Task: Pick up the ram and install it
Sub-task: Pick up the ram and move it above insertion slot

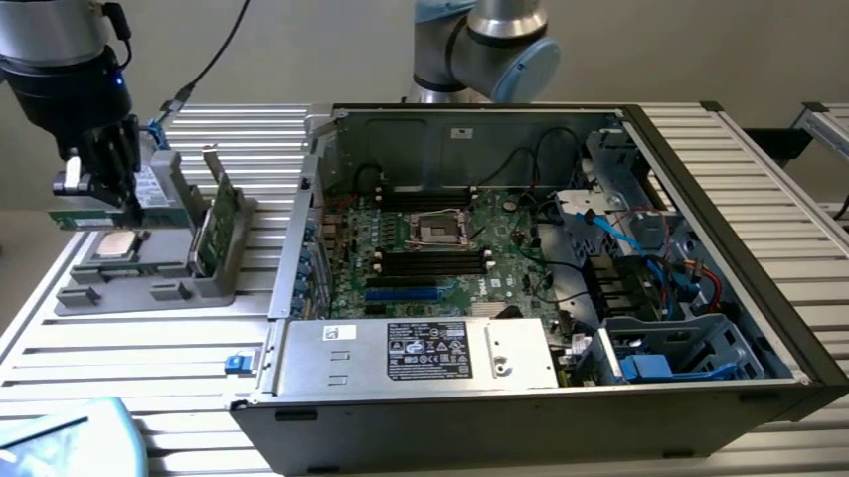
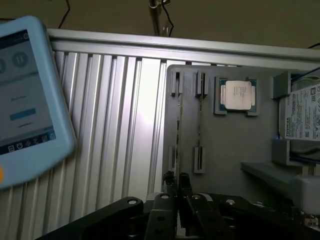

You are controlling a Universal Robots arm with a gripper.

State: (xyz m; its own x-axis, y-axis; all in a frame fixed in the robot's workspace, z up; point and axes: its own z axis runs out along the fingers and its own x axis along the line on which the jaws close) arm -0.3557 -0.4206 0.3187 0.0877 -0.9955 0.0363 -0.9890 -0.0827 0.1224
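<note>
**Green ram clamped in the hand above the grey holder**

Green and thin, the ram (image 1: 90,215) hangs level in the grip of the hand (image 1: 117,201), at the exterior view's left. It is lifted clear of the grey holder (image 1: 149,288) and sits above the holder's front part. The hand's fingers are drawn nearly together, pinching the stick on its flat sides. One end of the ram pokes out past the hand toward the exterior view's left edge.

In the wrist view, the hand (image 2: 177,183) shows its dark fingers (image 2: 184,181) close to each other, with only a thin gap between them. Beyond them lies the holder (image 2: 225,150) with its narrow slots.

A square silver processor (image 1: 119,245) (image 2: 236,95) rests in its own pocket on the holder, below the held ram. A wider green card (image 1: 213,224) with a metal bracket stands on edge in the holder, on the side nearer the computer case (image 1: 743,328). A hard drive (image 2: 305,116) sits at the holder's far side in the wrist view.

The case lies open on the ribbed metal table (image 1: 133,358) (image 2: 115,110), well apart from the hand. Its motherboard (image 1: 458,248) is exposed, with long black memory slots (image 1: 431,261) near the middle. A silver power supply (image 1: 418,353) fills the case's near edge.

A light-blue tablet (image 1: 60,437) (image 2: 25,100) lies on the table near the holder.
</note>
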